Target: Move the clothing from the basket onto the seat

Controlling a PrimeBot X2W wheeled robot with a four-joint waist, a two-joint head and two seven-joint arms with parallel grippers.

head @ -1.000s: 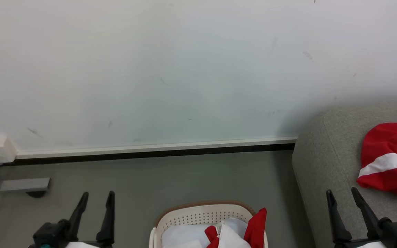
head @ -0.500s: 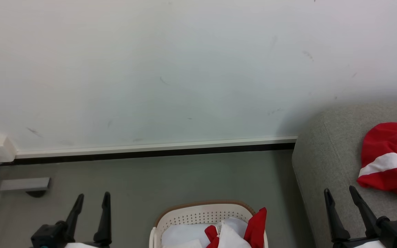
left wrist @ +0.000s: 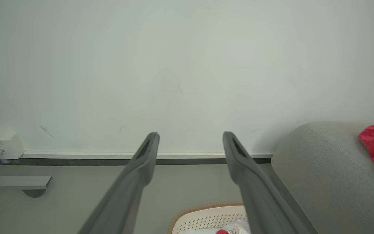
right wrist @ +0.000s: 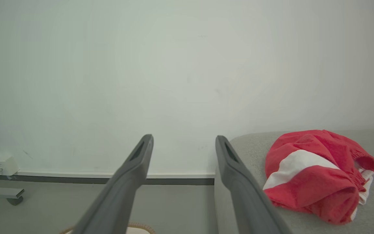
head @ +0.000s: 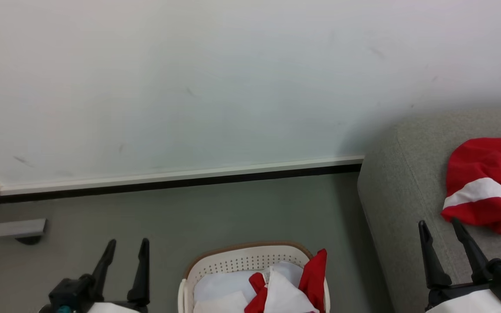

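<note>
Pale wall (head: 233,87) and grey floor (head: 242,208) are making up the background; the left gripper (head: 128,240) is hanging with its fingers spread wide on nothing, and the right gripper (head: 438,221) is doing likewise. The laundry basket (head: 242,254) is sitting between the two, right of the left gripper and low beneath its fingertips; a red garment (head: 313,274) is poking over the basket's rim beside a pale cloth (head: 220,282). Another red striped garment (right wrist: 307,172) is already lying on the upholstered seat (head: 402,182), just ahead and right of the right gripper. Judging from this, the next pick is still pending; whichever gripper is reaching should be dropping onto the raised red fold, avoiding the pale cloth, and pinching deep enough to be lifting the whole piece.
</note>
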